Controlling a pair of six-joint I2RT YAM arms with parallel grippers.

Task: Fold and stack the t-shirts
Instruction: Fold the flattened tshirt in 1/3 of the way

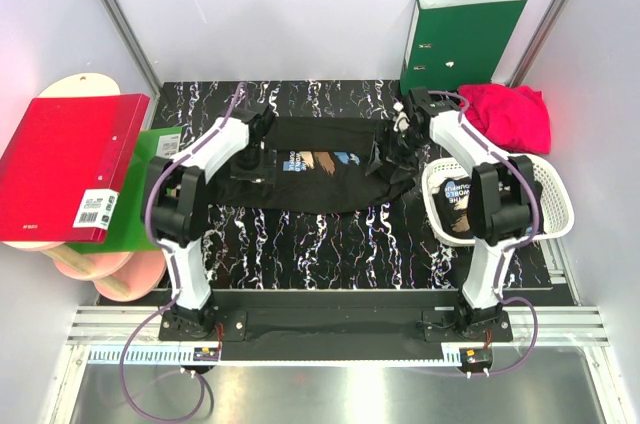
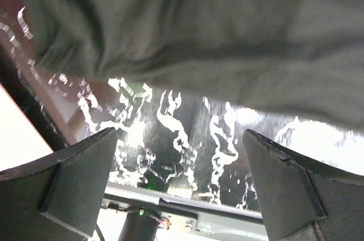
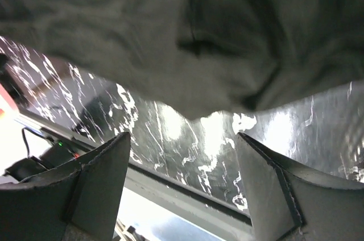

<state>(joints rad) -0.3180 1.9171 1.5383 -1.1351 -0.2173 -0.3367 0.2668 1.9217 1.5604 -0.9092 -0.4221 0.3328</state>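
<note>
A black t-shirt with a brush-stroke chest print lies spread across the middle of the marbled table. My left gripper hovers over its left end and my right gripper over its bunched right end. In the left wrist view the left gripper is open with nothing between its fingers, and the black cloth lies just beyond them. The right gripper is also open and empty, with wrinkled black cloth past its tips. A crimson-pink t-shirt lies crumpled at the back right. Another black t-shirt sits in the basket.
A white lattice basket stands at the right edge. A green binder stands upright at the back. A red binder lies on a green one over wooden boards to the left.
</note>
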